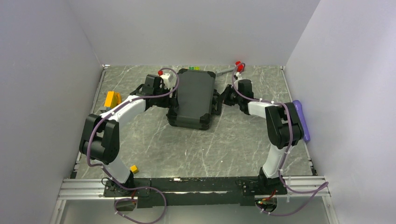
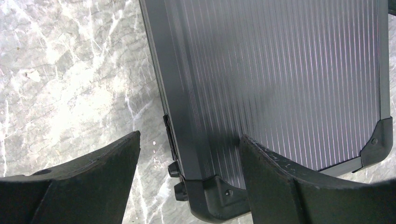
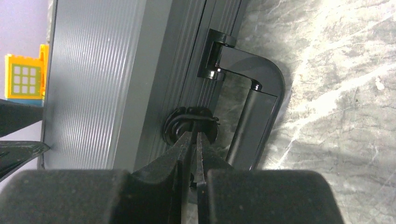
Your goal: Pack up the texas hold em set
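The black briefcase lies closed and flat in the middle of the table, its ribbed lid up. My left gripper is open at its left side. In the left wrist view it straddles a corner of the case, one finger over the table and one over the lid. My right gripper is shut at the case's right side. In the right wrist view its tips touch a round latch beside the handle. No chips, card decks or markers show.
An orange-yellow block stands left of the left arm and shows in the right wrist view. A small yellow cube lies near the left base. A purple cylinder lies at the right edge. Small green-yellow pieces sit behind the case.
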`<control>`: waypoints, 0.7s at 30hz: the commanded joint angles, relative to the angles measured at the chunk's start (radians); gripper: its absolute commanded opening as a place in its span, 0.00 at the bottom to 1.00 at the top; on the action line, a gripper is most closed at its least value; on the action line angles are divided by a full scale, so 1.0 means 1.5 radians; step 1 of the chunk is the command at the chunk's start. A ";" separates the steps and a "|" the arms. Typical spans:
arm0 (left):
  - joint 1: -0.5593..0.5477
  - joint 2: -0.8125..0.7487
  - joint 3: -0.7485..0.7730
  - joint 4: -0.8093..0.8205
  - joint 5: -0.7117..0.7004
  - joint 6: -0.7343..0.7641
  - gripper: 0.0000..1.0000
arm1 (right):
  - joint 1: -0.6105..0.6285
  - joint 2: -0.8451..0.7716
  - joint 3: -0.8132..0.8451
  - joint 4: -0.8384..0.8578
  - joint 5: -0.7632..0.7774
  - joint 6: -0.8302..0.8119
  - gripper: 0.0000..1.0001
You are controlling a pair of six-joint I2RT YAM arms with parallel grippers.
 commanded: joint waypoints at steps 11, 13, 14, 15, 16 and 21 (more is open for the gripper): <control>-0.006 -0.021 0.021 -0.004 -0.011 0.017 0.81 | 0.034 0.036 0.048 -0.055 0.069 -0.031 0.12; -0.007 -0.021 0.021 -0.004 -0.011 0.017 0.81 | 0.040 0.044 0.061 -0.070 0.083 -0.035 0.12; -0.007 -0.022 0.021 -0.004 -0.011 0.017 0.81 | 0.042 0.047 0.065 -0.076 0.087 -0.038 0.12; -0.007 -0.022 0.022 -0.004 -0.011 0.017 0.81 | 0.044 0.052 0.069 -0.080 0.089 -0.040 0.12; -0.007 -0.022 0.022 -0.004 -0.012 0.017 0.81 | 0.045 0.054 0.072 -0.084 0.090 -0.040 0.12; -0.007 -0.022 0.023 -0.004 -0.011 0.017 0.81 | 0.046 0.062 0.072 -0.087 0.091 -0.040 0.11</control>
